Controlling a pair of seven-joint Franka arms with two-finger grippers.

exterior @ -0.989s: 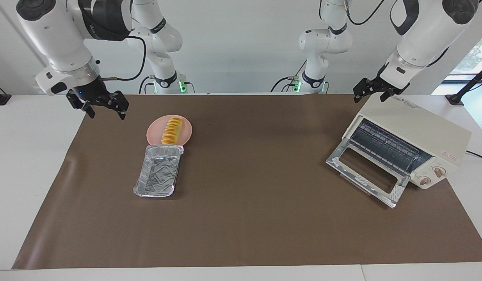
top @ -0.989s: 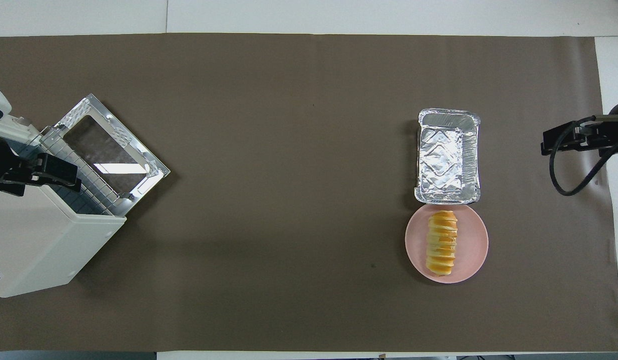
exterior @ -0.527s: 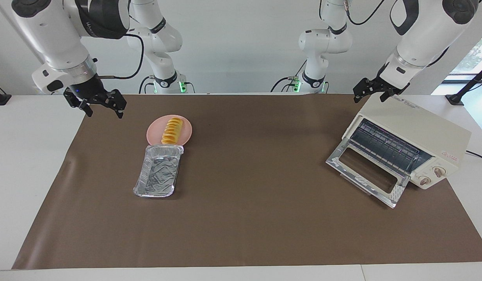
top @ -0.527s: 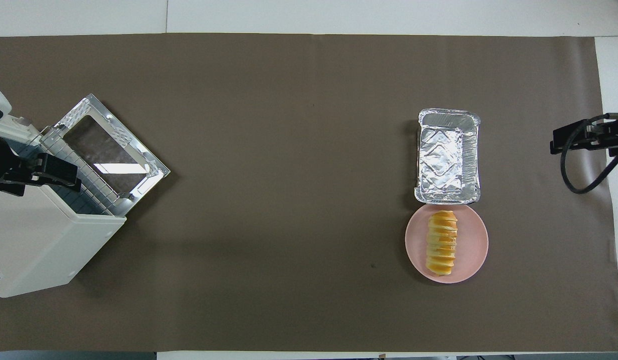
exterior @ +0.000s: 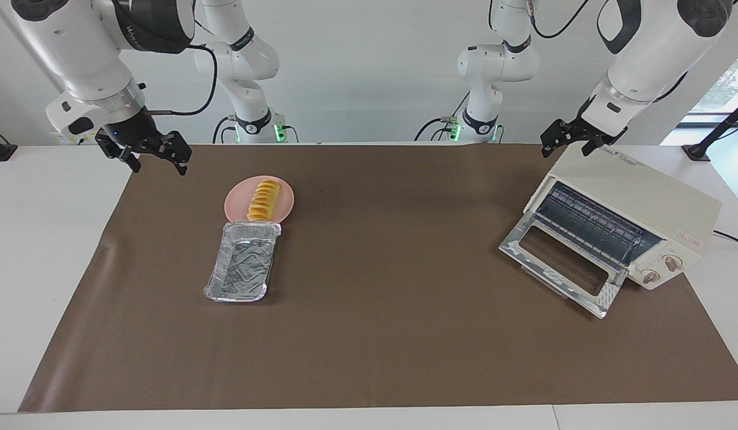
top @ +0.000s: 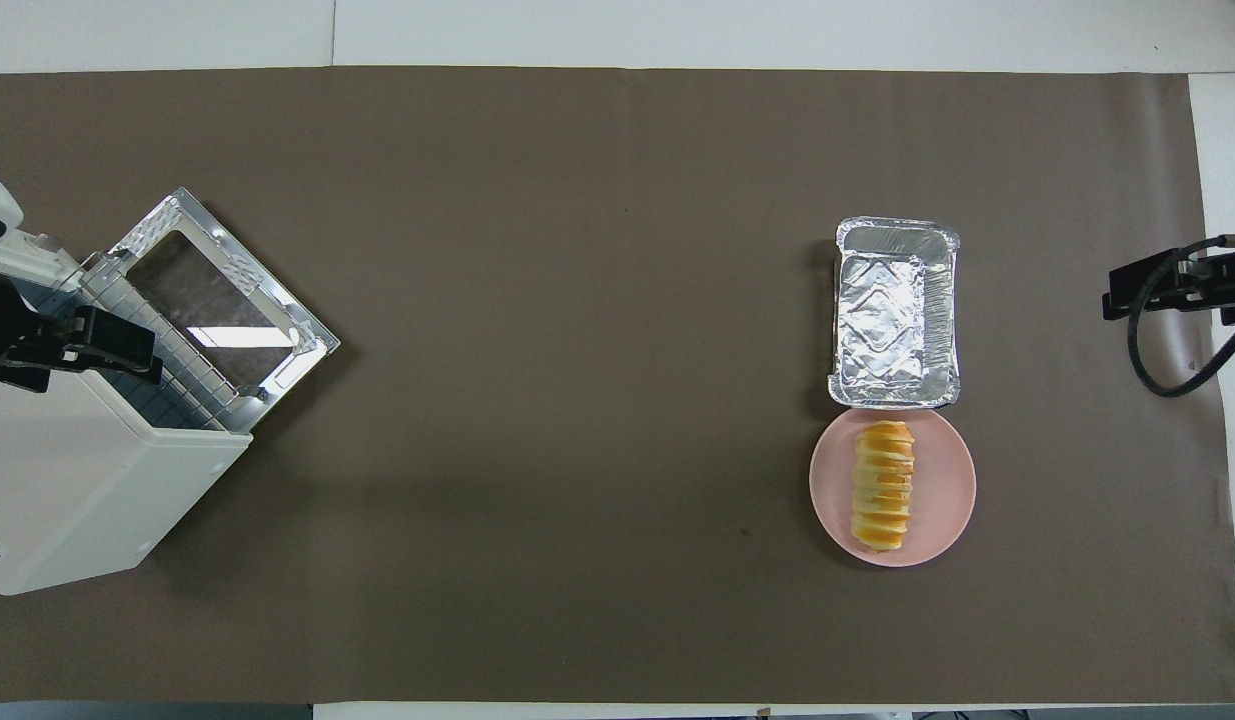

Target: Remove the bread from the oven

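Note:
The bread [exterior: 264,200] [top: 883,486], a ridged orange-yellow loaf, lies on a round pink plate [exterior: 237,206] [top: 947,500] toward the right arm's end of the table. The cream oven [exterior: 643,200] [top: 77,500] stands at the left arm's end. Its glass door [exterior: 560,269] [top: 217,290] is dropped open, and the wire rack inside looks bare. My left gripper [exterior: 565,150] [top: 87,360] hangs open just above the oven's top edge. My right gripper [exterior: 158,166] [top: 1152,290] is open in the air over the mat's edge, apart from the plate, holding nothing.
A crinkled silver foil tray [exterior: 242,269] [top: 894,313] holds nothing and touches the plate's rim, farther from the robots than the plate. A brown mat [exterior: 392,334] covers most of the white table. A black cable loops above the right gripper.
My right gripper has barely moved. The left gripper, bread, tray and oven have not moved.

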